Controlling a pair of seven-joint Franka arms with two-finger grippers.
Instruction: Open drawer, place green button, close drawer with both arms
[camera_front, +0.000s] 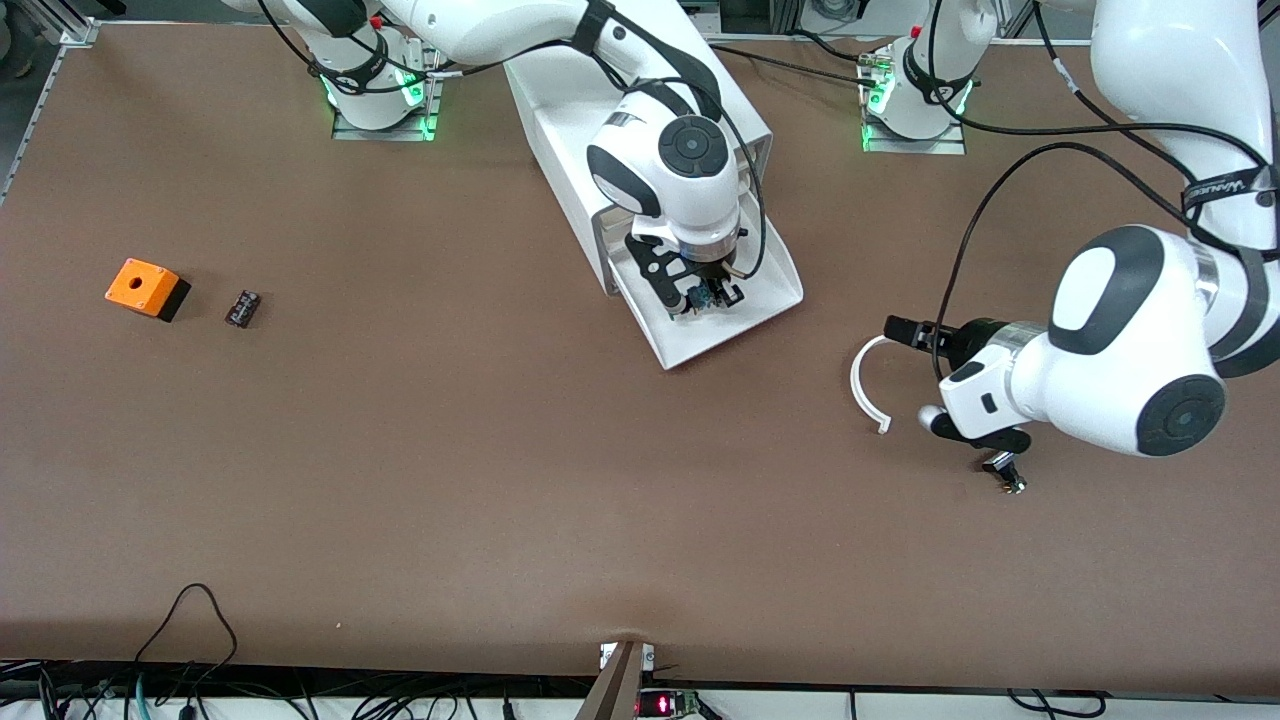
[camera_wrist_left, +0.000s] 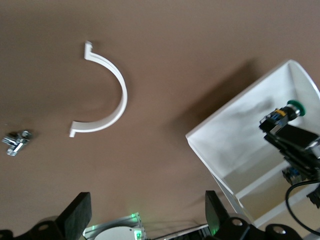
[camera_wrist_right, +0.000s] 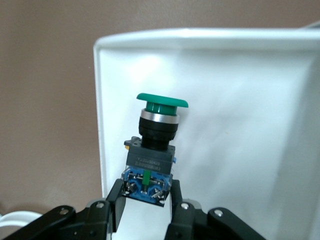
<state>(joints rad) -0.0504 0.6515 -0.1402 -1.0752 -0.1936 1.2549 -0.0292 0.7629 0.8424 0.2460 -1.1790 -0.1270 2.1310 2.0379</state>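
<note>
- On the brown table (camera_front: 500, 480), toward the right arm's end, sit an orange box (camera_front: 141, 287) with a hole in its top and, just beside it, a small dark part (camera_front: 242, 307). Neither belongs to the step in hand.
- Near the middle, a white cabinet (camera_front: 600, 110) stands with the drawer (camera_front: 765, 300) pulled out toward the front camera, its open tray showing.
- The right gripper (camera_front: 708, 297) hangs well up over the drawer, its jaws clamped on the blue base of the button (camera_wrist_right: 155, 145). The green cap points away from the wrist and the button sits straight between the jaws.
- The button looks well above the tray floor, beside one side wall of the drawer. It does not touch the floor yet.
- To do this step well, I would judge the arm should lower gently until the button rests on the tray. The jaws should then part only a little and lift straight up, so the button does not tip or roll toward the front lip.
- Keeping clear of the nearby wall matters, since a knock could shift the drawer.
- Between the drawer and the left arm, a thin white curved strip (camera_front: 866, 385) lies flat on the table.
- The left gripper (camera_wrist_left: 150, 220) moves over the table near that strip, jaws apart and holding nothing.
- A small metal piece (camera_wrist_left: 16, 142) lies on the table near the strip.
- Closing the drawer remains to be done.
</note>
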